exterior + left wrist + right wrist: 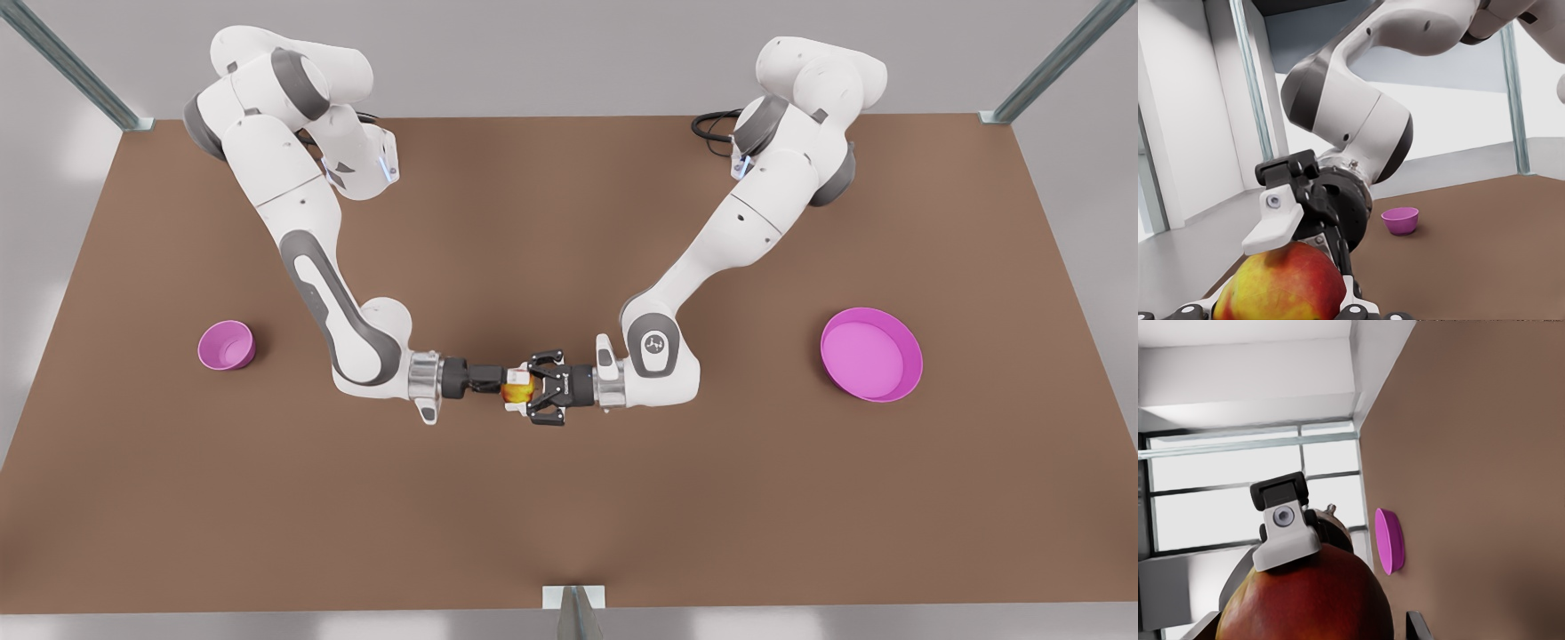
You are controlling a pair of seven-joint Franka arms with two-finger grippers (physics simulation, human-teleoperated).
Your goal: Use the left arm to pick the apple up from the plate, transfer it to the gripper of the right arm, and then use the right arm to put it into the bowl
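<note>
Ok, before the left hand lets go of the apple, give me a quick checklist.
1. Small red-yellow apple held off the brown table, between both hands: ok.
2. Right hand shut on apple, pad touching: ok.
3. Left hand shut on apple: ok.
4. Small deep pink bowl upright and empty: ok.
5. Wide shallow pink plate apart from both arms: ok.

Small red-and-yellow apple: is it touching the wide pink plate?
Apart. The front view shows the apple gripped mid-table between left gripper and right gripper, the shallow round magenta plate lying far toward that view's right.
</note>
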